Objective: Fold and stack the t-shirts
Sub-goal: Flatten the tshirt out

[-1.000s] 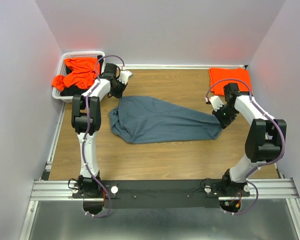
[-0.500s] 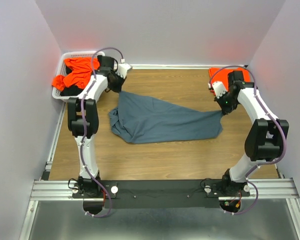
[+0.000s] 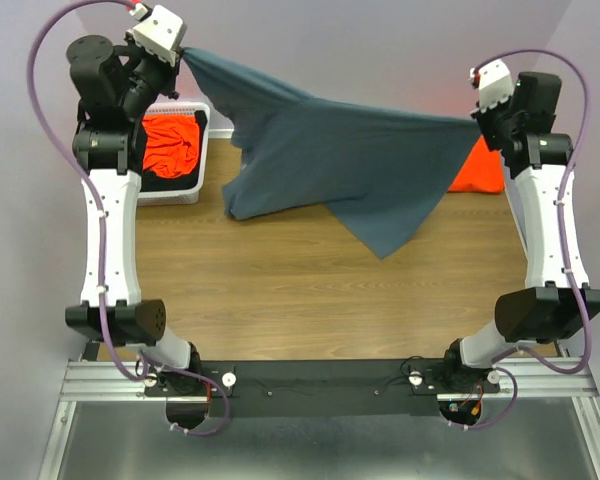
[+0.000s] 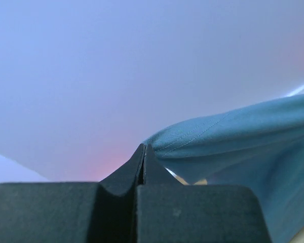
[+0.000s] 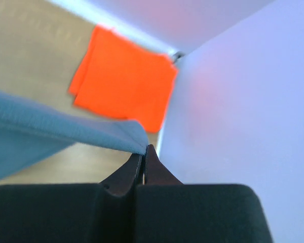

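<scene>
Slate-blue cloth hangs in mid-air. The blue-grey t-shirt point(image 3: 350, 165) is stretched like a banner between the two raised arms, above the wooden table point(image 3: 280, 290). A loose point droops from its middle and a bunched part hangs lower on the left.

The left gripper point(image 3: 184, 52) is clenched on the shirt's upper left corner, and the right gripper point(image 3: 476, 117) is clenched on its upper right corner. In each wrist view the fingers press together with a hem pinched at their tips.

A second ago the shirt lay rumpled on the table, with both arms low at its ends. Half a second ago it was still down there. The lift probably serves to shake the shirt open, ready to be laid flat for folding.

A crumpled orange shirt point(image 3: 170, 140) remains in the white basket point(image 3: 170, 192) at far left. A folded orange shirt point(image 3: 480, 172) remains at far right, now partly behind the raised cloth.
</scene>
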Motion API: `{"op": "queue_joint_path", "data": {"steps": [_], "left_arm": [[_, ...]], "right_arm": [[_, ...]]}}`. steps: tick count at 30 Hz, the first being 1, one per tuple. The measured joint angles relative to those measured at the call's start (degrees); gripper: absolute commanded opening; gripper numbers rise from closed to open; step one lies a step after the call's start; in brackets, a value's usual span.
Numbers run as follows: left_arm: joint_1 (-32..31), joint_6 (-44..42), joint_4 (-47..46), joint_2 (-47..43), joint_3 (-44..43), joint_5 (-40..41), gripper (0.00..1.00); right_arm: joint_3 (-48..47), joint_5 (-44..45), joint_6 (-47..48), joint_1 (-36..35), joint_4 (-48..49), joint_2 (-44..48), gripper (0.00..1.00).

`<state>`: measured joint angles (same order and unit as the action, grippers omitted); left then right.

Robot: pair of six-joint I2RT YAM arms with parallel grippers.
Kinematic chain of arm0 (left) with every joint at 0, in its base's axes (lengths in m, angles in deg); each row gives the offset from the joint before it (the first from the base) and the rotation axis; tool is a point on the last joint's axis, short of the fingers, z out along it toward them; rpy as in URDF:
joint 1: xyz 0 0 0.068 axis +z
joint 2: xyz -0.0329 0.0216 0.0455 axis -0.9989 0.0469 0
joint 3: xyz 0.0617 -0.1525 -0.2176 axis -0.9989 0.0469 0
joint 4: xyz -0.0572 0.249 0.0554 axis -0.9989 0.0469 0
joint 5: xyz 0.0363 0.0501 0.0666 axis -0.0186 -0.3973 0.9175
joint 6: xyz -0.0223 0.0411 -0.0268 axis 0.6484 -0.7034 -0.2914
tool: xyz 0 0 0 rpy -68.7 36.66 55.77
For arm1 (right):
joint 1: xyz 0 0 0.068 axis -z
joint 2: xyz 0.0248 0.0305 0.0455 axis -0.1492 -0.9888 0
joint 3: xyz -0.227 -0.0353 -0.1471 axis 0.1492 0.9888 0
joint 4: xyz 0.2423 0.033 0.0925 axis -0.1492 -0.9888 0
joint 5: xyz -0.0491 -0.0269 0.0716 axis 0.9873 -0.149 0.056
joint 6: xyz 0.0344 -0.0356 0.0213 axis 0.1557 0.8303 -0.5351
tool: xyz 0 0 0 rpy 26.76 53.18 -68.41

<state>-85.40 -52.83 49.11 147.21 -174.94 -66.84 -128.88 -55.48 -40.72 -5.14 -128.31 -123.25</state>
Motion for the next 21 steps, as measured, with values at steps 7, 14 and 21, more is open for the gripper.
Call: {"op": "queue_joint_path", "data": {"steps": [7, 14, 21], "left_arm": [[-0.48, 1.18, -8.79, -7.52, 6.91, -1.92, 0.0], [-0.57, 1.07, -9.11, -8.13, 11.34, -1.99, 0.0], [-0.57, 3.32, -10.69, -7.78, 8.92, 0.57, 0.0]], "right_arm": [[-6.91, 4.42, -1.4, 0.02, 4.98, 0.15, 0.0], [-9.07, 6.6, -1.44, 0.0, 5.99, -0.96, 0.01], [-16.28, 6.62, -1.66, 0.0, 6.32, -5.25, 0.01]]}}
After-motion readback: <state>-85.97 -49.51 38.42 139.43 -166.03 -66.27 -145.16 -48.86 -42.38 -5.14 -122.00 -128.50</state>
